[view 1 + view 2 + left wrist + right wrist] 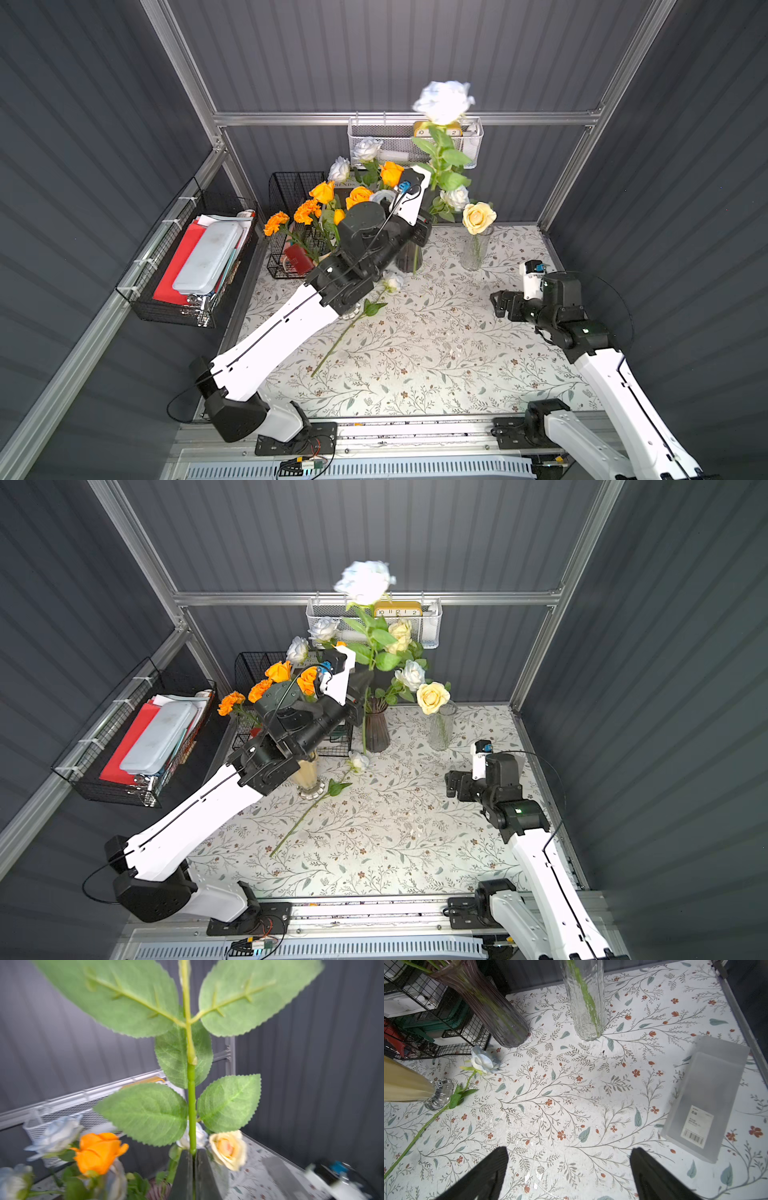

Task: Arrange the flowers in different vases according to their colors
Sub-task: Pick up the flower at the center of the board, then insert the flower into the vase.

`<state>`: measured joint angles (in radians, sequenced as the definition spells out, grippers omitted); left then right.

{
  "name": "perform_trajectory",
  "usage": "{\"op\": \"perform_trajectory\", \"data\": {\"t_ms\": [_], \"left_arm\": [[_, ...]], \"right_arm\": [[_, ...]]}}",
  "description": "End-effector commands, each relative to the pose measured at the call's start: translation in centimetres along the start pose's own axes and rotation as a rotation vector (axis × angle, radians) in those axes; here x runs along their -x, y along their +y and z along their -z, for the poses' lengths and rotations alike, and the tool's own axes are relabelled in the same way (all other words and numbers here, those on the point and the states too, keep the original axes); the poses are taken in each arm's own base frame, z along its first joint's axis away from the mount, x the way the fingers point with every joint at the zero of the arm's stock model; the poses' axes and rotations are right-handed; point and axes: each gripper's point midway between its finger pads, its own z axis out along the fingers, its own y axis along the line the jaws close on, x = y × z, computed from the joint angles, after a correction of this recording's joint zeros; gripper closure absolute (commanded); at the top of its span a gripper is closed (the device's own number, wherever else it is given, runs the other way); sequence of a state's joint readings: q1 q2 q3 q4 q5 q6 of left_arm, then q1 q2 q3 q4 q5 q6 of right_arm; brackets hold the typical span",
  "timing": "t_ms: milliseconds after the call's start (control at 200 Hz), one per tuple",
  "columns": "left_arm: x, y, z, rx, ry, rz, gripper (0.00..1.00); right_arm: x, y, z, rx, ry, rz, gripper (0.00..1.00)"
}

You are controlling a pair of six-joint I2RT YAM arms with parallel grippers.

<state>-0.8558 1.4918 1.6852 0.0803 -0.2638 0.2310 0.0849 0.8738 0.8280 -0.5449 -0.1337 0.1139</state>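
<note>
Left gripper (194, 1155) clamped on rose stem (192, 1105), bloom (444, 102) blurred. Right gripper (569, 1150) agape, empty. Three vases: yellow vase (307, 776) half-hidden behind arm (216, 812), purple vase (376, 733), clear vase (441, 729). One loose rose (481, 1061).

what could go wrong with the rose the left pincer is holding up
The left pincer grips the bluish-white rose low on its stem, so the bloom far above may swing. Its leaves could snag the white roses standing in the purple vase, or the stem could miss the mouth.
</note>
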Motion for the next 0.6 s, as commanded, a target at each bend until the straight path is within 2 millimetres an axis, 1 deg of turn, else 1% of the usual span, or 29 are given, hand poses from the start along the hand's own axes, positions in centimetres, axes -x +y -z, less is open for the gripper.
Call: {"op": "perform_trajectory", "data": {"t_ms": [0, 105, 205, 305, 335, 460, 595], "left_arm": [[1.5, 1.5, -2.2, 0.08, -0.206, -0.144, 1.0], [0.7, 2.9, -4.3, 0.127, -0.271, -0.194, 1.0], [-0.6, 4.1, -6.4, 0.148, -0.304, -0.207, 1.0], [-2.6, 4.9, -8.2, 0.159, -0.318, -0.212, 1.0], [-3.5, 5.1, -8.7, 0.165, -0.316, -0.218, 1.0], [-5.9, 6.7, -10.2, 0.19, -0.338, -0.234, 1.0], [-7.9, 7.1, -11.6, 0.181, -0.344, -0.239, 1.0]], "right_arm": [[0.1, 0.2, 0.0, 0.016, -0.012, 0.01, 0.04], [-0.1, 0.2, -0.1, 0.02, -0.011, 0.009, 0.04], [-0.1, 0.3, -0.1, 0.023, -0.012, 0.008, 0.04], [-0.2, 0.4, 0.0, 0.031, -0.01, 0.011, 0.04], [-0.2, 0.5, 0.1, 0.033, -0.01, 0.011, 0.04], [0.1, 0.8, 0.4, 0.049, -0.026, 0.017, 0.03], [0.3, 1.2, 0.6, 0.075, -0.041, 0.023, 0.03]]}}
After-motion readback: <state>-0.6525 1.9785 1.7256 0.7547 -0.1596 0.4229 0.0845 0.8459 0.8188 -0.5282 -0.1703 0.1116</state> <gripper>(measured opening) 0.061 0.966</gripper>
